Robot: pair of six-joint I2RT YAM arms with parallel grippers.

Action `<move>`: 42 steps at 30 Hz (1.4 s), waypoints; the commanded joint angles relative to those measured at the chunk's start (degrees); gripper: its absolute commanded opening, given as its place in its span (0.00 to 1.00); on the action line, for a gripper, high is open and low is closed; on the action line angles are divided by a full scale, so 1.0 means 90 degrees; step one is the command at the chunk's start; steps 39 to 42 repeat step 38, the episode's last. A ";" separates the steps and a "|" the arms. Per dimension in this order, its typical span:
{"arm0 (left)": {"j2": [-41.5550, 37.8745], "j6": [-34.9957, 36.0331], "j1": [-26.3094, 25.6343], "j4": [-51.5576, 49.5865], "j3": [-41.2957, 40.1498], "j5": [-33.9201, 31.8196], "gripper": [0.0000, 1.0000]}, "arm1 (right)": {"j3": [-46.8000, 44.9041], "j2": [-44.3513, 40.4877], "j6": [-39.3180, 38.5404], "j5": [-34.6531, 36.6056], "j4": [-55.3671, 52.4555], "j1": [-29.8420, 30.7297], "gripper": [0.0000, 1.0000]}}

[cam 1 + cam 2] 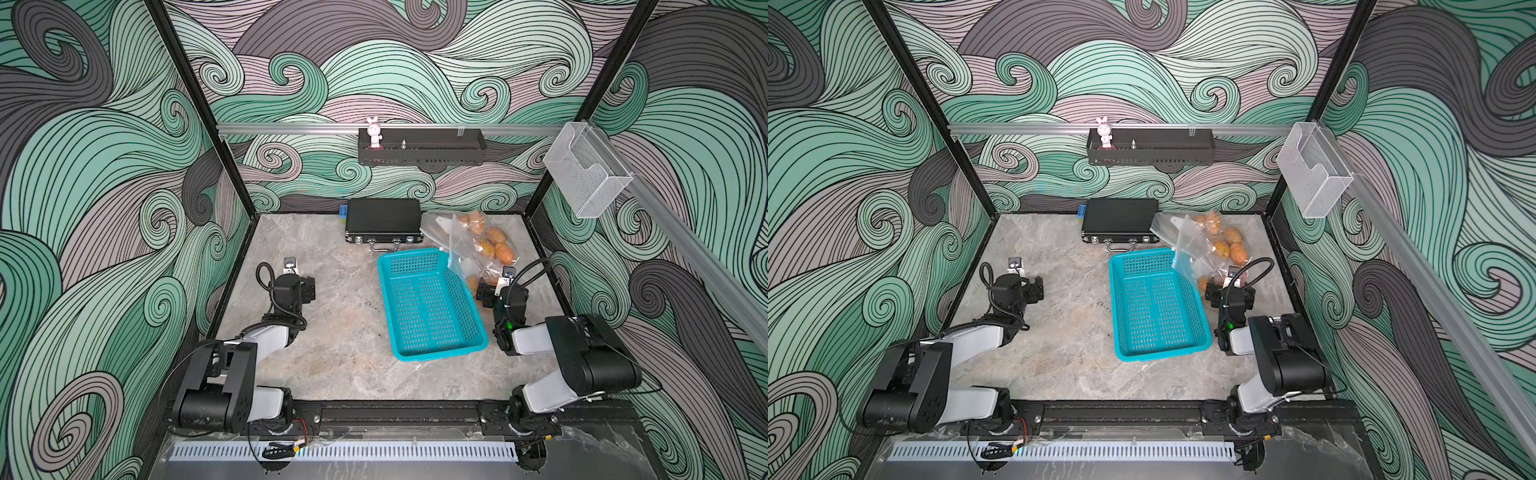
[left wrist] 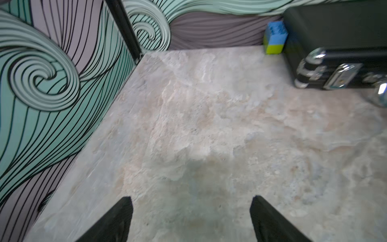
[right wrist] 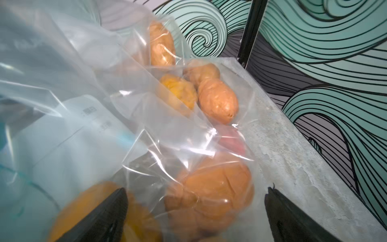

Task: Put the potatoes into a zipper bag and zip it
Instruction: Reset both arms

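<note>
Probably at zipping: orange-tan oval potatoes (image 3: 217, 102) inside crumpled clear plastic zipper bag (image 1: 461, 245), 1 o'clock. Right tool (image 3: 196, 190) spread at bag; left tool (image 2: 191, 198) spread, empty. Needs zipper pinched next.

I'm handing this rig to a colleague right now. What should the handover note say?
Left gripper: open, empty, over the table, away from the work.
Right gripper: open, jaws wide apart at the near end of the filled zipper bag, not closed on it.
Potatoes: inside the clear bag, at the table's far right beside the teal basket, which holds none.
Done: every potato in view is bagged.
Left: I cannot tell whether the zipper is shut. Check it and zip it if needed.
</note>
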 commanded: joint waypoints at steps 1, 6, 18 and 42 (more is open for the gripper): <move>0.0727 0.0181 0.0366 0.1345 -0.0113 0.0934 0.90 | 0.0552 -0.0077 -0.0084 -0.0411 -0.0638 -0.0089 0.99; 0.1038 -0.0369 0.0937 0.0291 0.0544 0.1740 0.98 | 0.0609 -0.0034 0.0081 -0.0750 -0.0698 -0.0342 0.99; 0.1029 -0.0391 0.1071 0.0429 0.0471 0.2092 0.99 | 0.0580 -0.0121 0.0052 -0.0740 -0.0756 -0.0311 0.99; 0.1024 -0.0362 0.1022 0.0399 0.0491 0.1984 0.99 | 0.0578 -0.0131 0.0062 -0.0862 -0.0774 -0.0357 0.99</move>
